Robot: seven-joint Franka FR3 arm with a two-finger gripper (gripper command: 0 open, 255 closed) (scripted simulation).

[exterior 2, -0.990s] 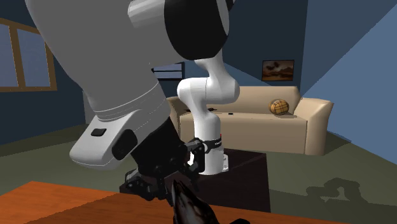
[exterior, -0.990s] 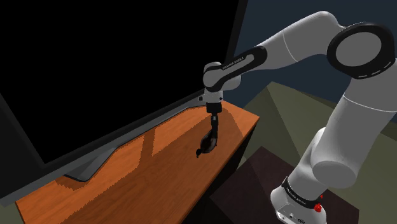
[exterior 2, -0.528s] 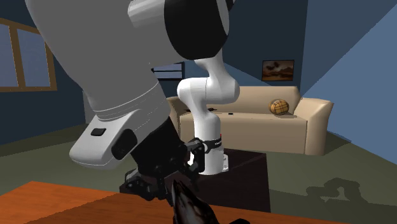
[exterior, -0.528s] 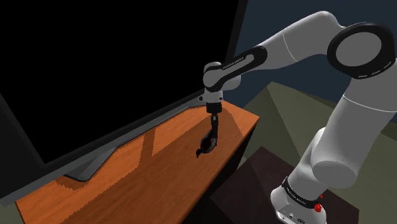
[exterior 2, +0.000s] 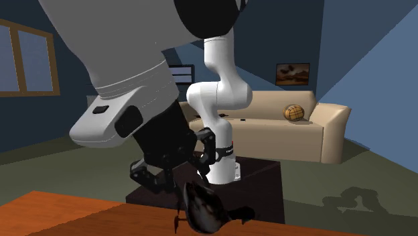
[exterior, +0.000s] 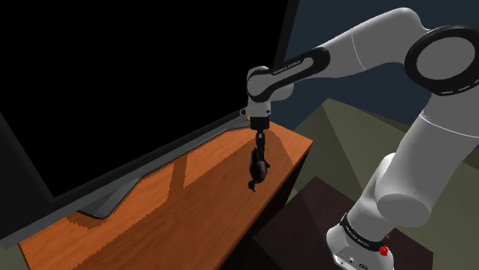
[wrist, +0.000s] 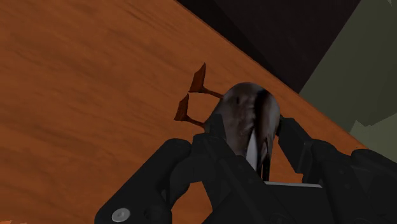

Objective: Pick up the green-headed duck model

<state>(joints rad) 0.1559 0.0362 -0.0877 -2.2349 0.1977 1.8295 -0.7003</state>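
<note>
1. Firmly clamped, the duck model [wrist: 248, 121] sits between the two black fingers [wrist: 210, 137] of the gripper [wrist: 251, 139], which press on its dark brown body from either side.
2. Its long axis runs nearly up and down in the shoulder view, where the duck [exterior: 259, 169] hangs below the gripper [exterior: 260, 152] over the wooden table [exterior: 153, 222], near the table's edge that faces the stand [exterior: 361, 245].
3. Whether it touches the wood cannot be told.
4. The wrist view shows two orange webbed feet [wrist: 191, 105] sticking out sideways from the body over the table top; the head's colour is not clear.
5. The second exterior view shows the duck [exterior 2: 201, 208] as a rounded, glossy dark shape under the gripper [exterior 2: 182, 188], with one thin leg pointing down.
6. That view also takes in a beige sofa [exterior 2: 315, 134] behind the arm, while the shoulder view has a large black screen [exterior: 138, 77] along the table's far side.
</note>
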